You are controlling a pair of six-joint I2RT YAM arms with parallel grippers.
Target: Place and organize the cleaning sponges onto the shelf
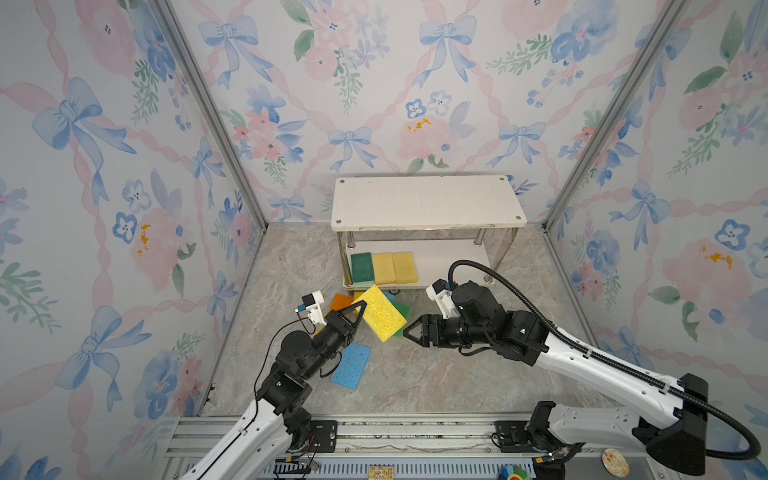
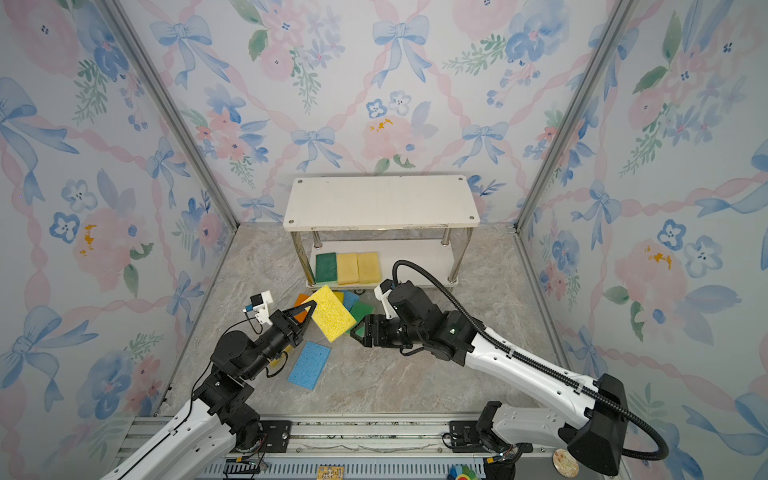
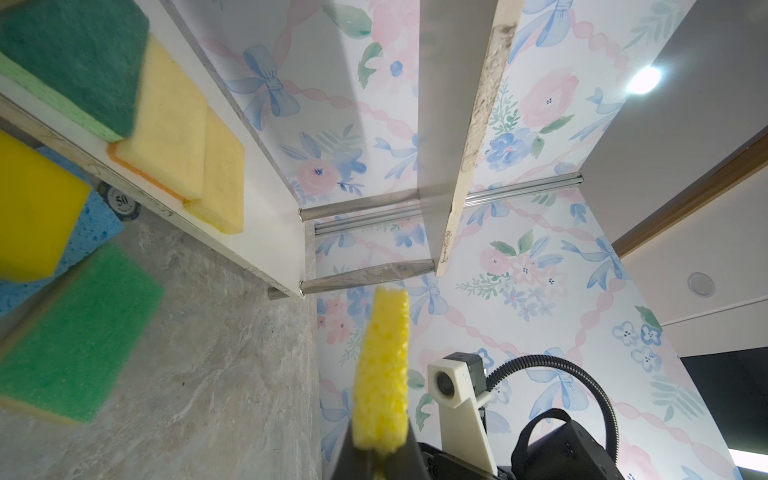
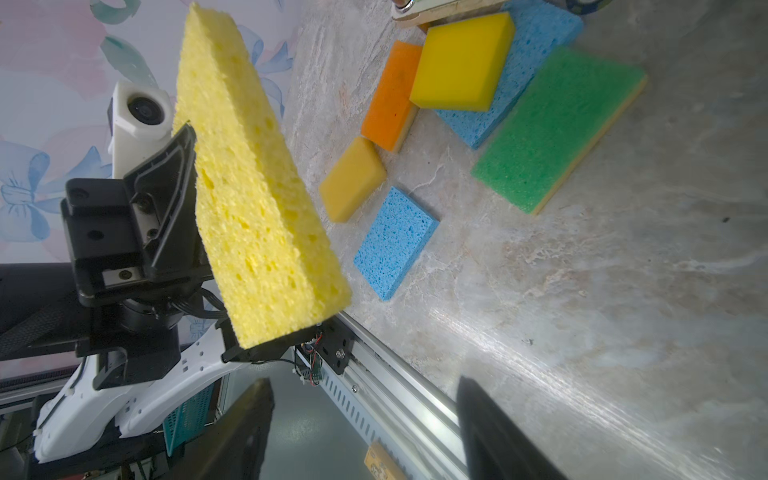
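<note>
My left gripper (image 1: 360, 310) is shut on a bright yellow sponge (image 1: 384, 313), which it holds up off the floor, tilted; the right wrist view shows its broad face (image 4: 249, 199). My right gripper (image 1: 409, 328) is open and empty just right of that sponge, its dark fingers (image 4: 490, 428) wide apart. The shelf (image 1: 428, 201) stands at the back. Its lower board (image 3: 266, 216) carries a dark green sponge (image 1: 361, 267) and two pale yellow ones (image 1: 383, 268). On the floor lie an orange sponge (image 4: 392, 95), a yellow one (image 4: 461, 62), two blue ones (image 4: 395, 241), a green one (image 4: 557, 129) and a tan one (image 4: 353, 178).
Flowered walls close the cell on three sides. An aluminium rail (image 1: 374, 432) runs along the front edge, where both arms are mounted. A poker chip (image 3: 120, 202) lies under the shelf's front edge. The shelf's chrome legs (image 1: 344, 257) stand near the floor sponges.
</note>
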